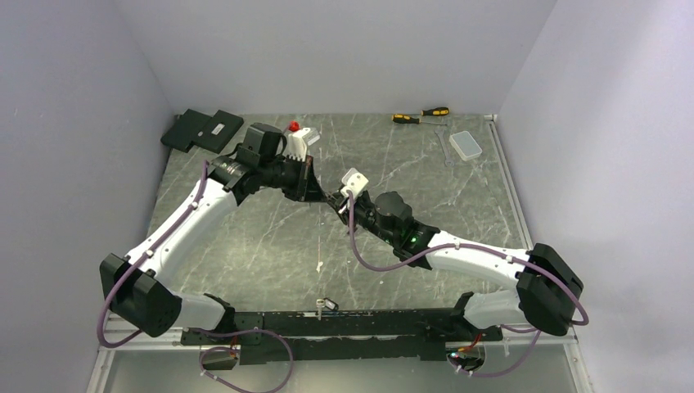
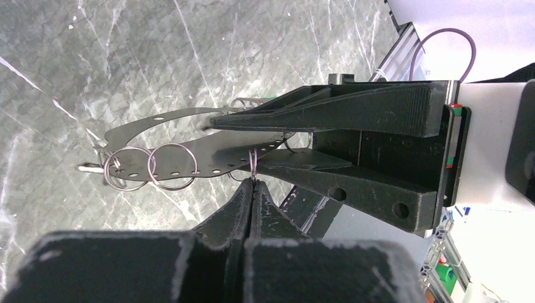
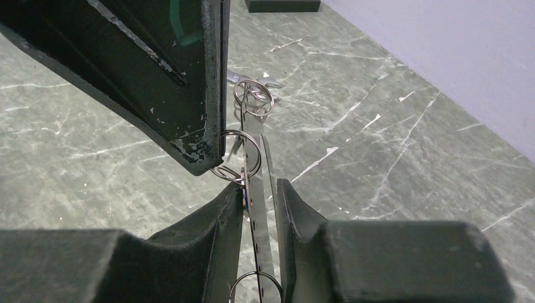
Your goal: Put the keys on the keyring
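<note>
The left gripper (image 2: 252,184) is pressed tight together, with a thin wire ring (image 2: 252,163) nipped at its very tips. That ring hangs through a hole in the keyring (image 2: 189,148), which from here looks like a flat silvery plate with a row of holes along one edge. The right gripper (image 3: 260,189) comes in from the other side and has the plate clamped across its width, its jaws standing partly apart with the metal between them. Both grippers meet nose to nose over the middle of the bench, and the plate is up off the surface. Two more rings (image 2: 172,166) dangle from the plate's free end. Whether a key hangs among them I cannot tell.

Further out, two yellow-and-black screwdrivers (image 1: 421,115) lie by the far edge. A wrench (image 1: 443,147) and a small clear box (image 1: 466,145) sit near them, toward the far right corner. Black slabs (image 1: 200,129) fill the far left corner.
</note>
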Controlling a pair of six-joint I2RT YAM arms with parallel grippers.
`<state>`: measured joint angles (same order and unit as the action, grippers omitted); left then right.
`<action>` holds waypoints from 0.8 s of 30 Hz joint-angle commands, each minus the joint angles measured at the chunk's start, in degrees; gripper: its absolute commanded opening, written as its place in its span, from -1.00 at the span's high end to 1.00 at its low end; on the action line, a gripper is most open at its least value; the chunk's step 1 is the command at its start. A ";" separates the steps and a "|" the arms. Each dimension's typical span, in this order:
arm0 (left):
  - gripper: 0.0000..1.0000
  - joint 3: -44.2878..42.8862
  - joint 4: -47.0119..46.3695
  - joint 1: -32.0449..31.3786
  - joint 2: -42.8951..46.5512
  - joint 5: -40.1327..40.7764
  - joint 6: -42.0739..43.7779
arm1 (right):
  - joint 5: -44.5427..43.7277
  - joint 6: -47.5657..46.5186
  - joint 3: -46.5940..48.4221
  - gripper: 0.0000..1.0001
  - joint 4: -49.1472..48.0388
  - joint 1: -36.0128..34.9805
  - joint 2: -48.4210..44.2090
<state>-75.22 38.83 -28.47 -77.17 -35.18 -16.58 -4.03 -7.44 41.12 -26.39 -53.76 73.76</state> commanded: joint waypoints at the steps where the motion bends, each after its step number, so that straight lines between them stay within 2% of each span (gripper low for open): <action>1: 1.00 -1.37 -1.09 0.34 0.23 -1.81 -1.75 | -2.10 0.98 2.24 1.00 -1.18 0.41 -0.94; 24: 1.00 2.76 -5.56 0.32 2.35 2.56 2.05 | 1.05 4.72 1.95 1.00 -0.50 0.41 -4.20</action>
<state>-72.47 35.66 -28.47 -77.23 -34.61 -15.86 -3.90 -3.77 41.45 -23.18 -53.65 71.99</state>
